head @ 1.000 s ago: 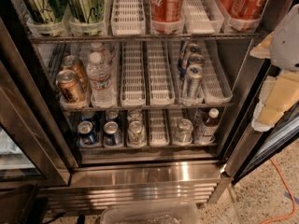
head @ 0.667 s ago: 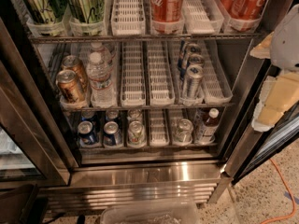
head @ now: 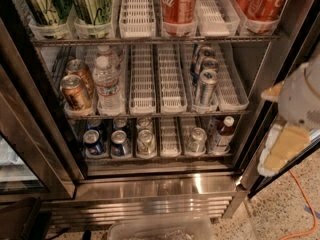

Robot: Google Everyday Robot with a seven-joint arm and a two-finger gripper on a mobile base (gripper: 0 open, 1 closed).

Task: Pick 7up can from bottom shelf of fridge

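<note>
7up can [head: 196, 139] is housed in the fridge [head: 165, 188], on the bottom shelf [head: 169, 140], right of centre, at the near end, just left of a bottle [head: 222, 134]. The gripper [head: 287, 134] hangs at the right edge, well apart; its opening and any load cannot be told.

Two big green cans [head: 92, 3], three red cola cans [head: 177, 1], two brown cans [head: 75, 91], two water bottles [head: 107, 86], three slim silver-blue cans [head: 206, 86], bottom front two blue cans [head: 94, 142], two pale short cans [head: 146, 142], one capped bottle [head: 221, 135], one gripper [head: 286, 145] at right edge.
</note>
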